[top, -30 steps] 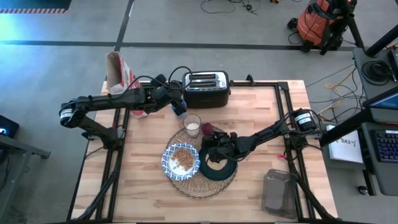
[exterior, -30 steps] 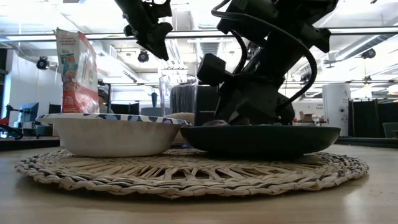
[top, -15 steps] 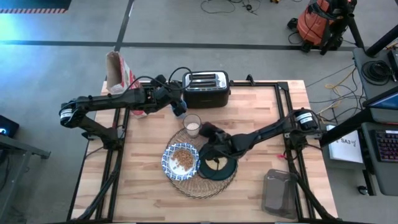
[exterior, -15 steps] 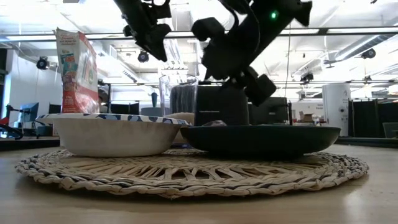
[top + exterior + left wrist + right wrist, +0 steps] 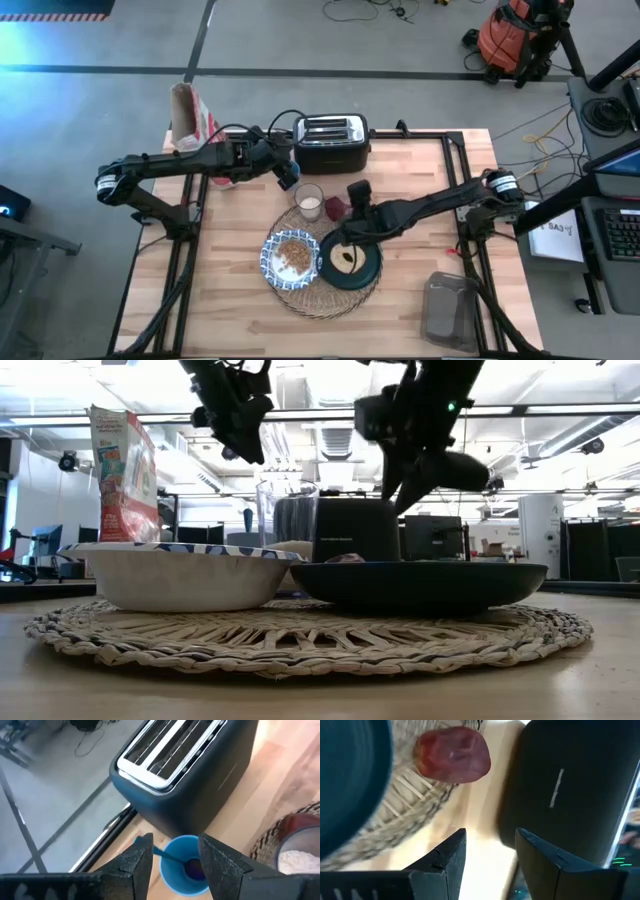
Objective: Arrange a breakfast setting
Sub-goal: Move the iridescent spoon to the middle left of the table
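Wooden table [image 5: 250, 300] bearing, directly on its top: round woven placemat [image 5: 325, 300] near the centre; black-and-silver toaster [image 5: 331, 141] at the far edge; small blue cup [image 5: 289, 174] beside the toaster; cereal bag [image 5: 190, 117] at the far-left corner; clear container [image 5: 447, 310] at the near-right corner.

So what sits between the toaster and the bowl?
In the high view, the glass of white powder stands between the toaster and the bowl.

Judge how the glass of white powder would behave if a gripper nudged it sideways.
The glass stands tall and narrow on the uneven woven placemat, so it would probably tip rather than slide. White powder fills only its lower part, which steadies it somewhat, though it could spill. Clear glass likely breaks if it falls.
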Controlling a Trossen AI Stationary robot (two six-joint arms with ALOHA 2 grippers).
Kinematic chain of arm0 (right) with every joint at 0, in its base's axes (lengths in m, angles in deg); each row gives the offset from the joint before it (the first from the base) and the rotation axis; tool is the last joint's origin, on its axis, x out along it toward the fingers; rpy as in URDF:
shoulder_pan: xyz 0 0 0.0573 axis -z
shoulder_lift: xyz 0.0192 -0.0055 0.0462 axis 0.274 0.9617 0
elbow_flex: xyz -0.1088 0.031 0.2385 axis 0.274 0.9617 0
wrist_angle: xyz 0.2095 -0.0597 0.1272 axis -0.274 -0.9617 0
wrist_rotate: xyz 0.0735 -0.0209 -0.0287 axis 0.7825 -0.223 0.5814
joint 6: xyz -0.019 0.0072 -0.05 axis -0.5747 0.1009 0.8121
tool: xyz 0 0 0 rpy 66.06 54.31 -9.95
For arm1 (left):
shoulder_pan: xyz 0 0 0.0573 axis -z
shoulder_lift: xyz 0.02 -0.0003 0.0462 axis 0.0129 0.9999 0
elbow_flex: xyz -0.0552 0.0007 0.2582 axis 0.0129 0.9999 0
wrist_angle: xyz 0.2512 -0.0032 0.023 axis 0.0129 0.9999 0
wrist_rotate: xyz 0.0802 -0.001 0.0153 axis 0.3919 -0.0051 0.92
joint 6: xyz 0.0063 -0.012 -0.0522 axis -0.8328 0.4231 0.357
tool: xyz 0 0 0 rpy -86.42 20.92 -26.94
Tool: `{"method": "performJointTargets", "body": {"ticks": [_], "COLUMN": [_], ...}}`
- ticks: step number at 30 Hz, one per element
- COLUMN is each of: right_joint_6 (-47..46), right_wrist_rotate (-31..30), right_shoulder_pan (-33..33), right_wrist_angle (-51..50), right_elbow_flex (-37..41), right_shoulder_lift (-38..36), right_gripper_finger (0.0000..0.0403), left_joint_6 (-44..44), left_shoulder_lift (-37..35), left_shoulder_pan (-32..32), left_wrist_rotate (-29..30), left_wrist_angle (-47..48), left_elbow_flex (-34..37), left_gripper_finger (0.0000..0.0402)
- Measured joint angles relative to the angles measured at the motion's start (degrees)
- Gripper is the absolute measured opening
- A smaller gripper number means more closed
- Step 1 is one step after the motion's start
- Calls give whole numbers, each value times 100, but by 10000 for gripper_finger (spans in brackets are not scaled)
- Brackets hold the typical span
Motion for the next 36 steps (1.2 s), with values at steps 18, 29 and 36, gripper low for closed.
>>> {"method": "performJointTargets", "body": {"ticks": [18, 29, 36], "right_joint_6": [-1442, -1544, -1539], "right_wrist_rotate": [2025, 2092, 2095], "right_shoulder_pan": [353, 353, 353], "right_wrist_angle": [571, 682, 680], "right_elbow_flex": [96, 100, 105], "right_shoulder_lift": [-1570, -1725, -1578], "right_gripper_finger": [160, 160, 160], "left_joint_6": [71, -11, -55], "left_shoulder_lift": [0, 0, 0], "left_shoulder_pan": [-1030, -1810, -1834], "left_wrist_rotate": [-1305, -2321, -2326], "left_wrist_angle": [279, -17, -455], "left_elbow_flex": [356, 535, 873], "left_gripper_finger": [141, 141, 141]}}
